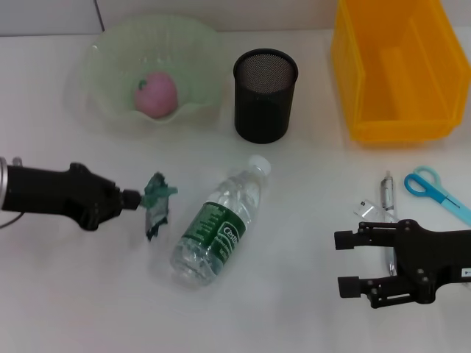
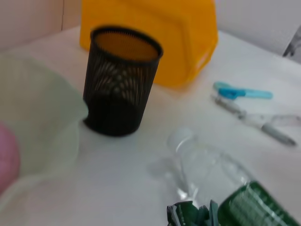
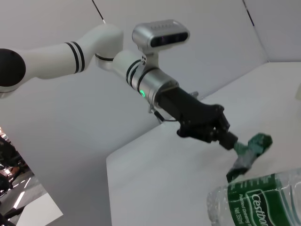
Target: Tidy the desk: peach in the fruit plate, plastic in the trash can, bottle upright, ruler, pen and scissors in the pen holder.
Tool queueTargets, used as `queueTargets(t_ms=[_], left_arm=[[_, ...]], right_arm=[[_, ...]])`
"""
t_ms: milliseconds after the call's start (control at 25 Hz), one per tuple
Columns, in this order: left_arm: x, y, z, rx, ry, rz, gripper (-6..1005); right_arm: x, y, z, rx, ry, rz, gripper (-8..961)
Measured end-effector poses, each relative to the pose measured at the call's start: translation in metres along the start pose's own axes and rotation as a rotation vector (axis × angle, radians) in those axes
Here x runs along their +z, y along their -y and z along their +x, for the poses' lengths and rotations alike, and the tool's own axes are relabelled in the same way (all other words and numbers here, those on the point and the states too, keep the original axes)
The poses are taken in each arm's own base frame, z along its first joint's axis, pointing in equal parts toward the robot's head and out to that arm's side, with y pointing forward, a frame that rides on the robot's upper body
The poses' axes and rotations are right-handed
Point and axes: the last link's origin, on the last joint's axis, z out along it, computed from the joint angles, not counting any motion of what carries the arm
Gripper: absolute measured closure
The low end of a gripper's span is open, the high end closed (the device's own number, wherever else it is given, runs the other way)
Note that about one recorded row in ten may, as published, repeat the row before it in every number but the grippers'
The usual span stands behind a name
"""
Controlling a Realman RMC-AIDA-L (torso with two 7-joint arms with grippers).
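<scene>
The left gripper (image 1: 140, 197) reaches in from nine o'clock, low over the white table (image 1: 280, 294), with its fingers pinched onto a crumpled scrap of green plastic (image 1: 157, 202). The scrap hangs from the fingertips, a ragged strip running roughly twelve to six, and from the right wrist view its lower end looks to trail down toward the table, though I can't tell whether it touches.

Just beside it, toward three o'clock, the clear water bottle (image 1: 217, 224) lies on its side. Its long axis runs from about seven o'clock up to one o'clock, white cap pointing toward one, and a green label wraps its middle.

Up at eleven o'clock the pink peach (image 1: 155, 94) sits inside the pale green fruit plate (image 1: 103, 66). The black mesh pen holder (image 1: 265, 95) stands upright near twelve o'clock, and the yellow bin (image 1: 394, 70) is at two o'clock.

The right gripper (image 1: 349, 262) hovers at four to five o'clock, its jaws spread wide and pointing toward nine o'clock, gripping nothing. A pen (image 1: 388, 206) lies just past it, running nearly twelve to six, partly hidden under the gripper body. The blue-handled scissors (image 1: 434, 191) lie at three o'clock, handles toward ten o'clock, and they run off the edge of the head view
</scene>
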Motion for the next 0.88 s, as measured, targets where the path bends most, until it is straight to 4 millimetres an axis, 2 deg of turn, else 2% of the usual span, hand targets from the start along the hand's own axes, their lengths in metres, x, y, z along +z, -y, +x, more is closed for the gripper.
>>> queueTargets(t_ms=[80, 160, 360, 400, 440, 520, 560, 720, 880], left_arm=[[-0.002, 0.0, 0.004, 0.008, -0.014, -0.003, 963], [-0.011, 0.001, 0.018, 0.032, -0.078, -0.004, 959], [-0.017, 0.002, 0.034, 0.055, -0.166, -0.002, 950], [-0.019, 0.003, 0.046, 0.076, -0.225, -0.004, 948], [-0.02, 0.003, 0.049, 0.08, -0.239, -0.004, 946], [-0.022, 0.003, 0.062, 0.105, -0.3, -0.006, 942], [-0.022, 0.003, 0.062, 0.105, -0.3, -0.006, 940], [-0.017, -0.003, 0.077, 0.151, -0.358, -0.04, 933], [-0.012, -0.009, 0.084, 0.181, -0.386, -0.075, 926]], right_arm=[[0.0, 0.0, -0.001, 0.0, 0.008, 0.0, 165], [0.001, 0.0, -0.003, 0.0, 0.038, 0.002, 165], [0.005, -0.002, -0.012, -0.009, 0.17, -0.002, 165], [0.008, -0.003, -0.014, -0.027, 0.236, 0.0, 165], [0.008, -0.003, -0.014, -0.027, 0.236, 0.0, 165], [0.02, -0.007, -0.015, -0.051, 0.348, 0.0, 166], [0.02, -0.007, -0.015, -0.051, 0.348, 0.0, 166], [0.041, -0.01, -0.014, -0.075, 0.5, 0.044, 166], [0.046, -0.007, -0.016, -0.061, 0.579, 0.094, 167]])
